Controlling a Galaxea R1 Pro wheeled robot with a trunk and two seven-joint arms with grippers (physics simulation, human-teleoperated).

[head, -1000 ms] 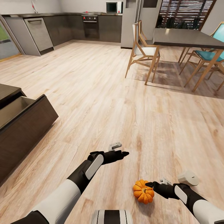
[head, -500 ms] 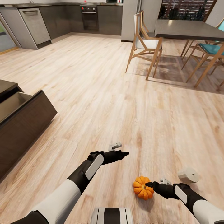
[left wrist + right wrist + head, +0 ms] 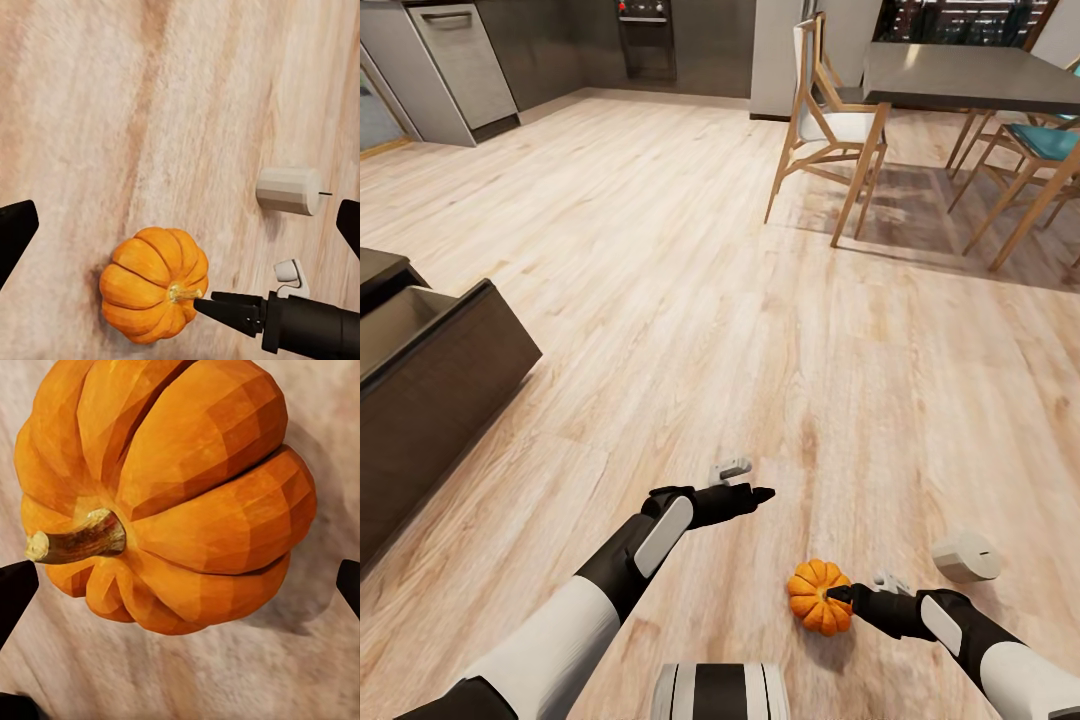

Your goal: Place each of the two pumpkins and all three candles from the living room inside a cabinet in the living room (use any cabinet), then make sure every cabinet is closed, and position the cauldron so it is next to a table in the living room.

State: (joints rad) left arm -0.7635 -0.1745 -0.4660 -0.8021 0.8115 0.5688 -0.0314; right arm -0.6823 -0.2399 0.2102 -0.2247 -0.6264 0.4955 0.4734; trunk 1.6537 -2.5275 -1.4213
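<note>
Wood floor (image 3: pixel 690 300) holds a pumpkin (image 3: pixel 815 596). Right pincer (image 3: pixel 838 596), wide open, touches it, gripping nothing. Next, I think: close on it. Left pincer (image 3: pixel 755 494) is open, empty.

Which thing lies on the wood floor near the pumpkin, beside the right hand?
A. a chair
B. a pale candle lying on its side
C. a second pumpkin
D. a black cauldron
B: a pale candle lies on its side on the floor, apart from the pumpkin that the right hand reaches.
</note>
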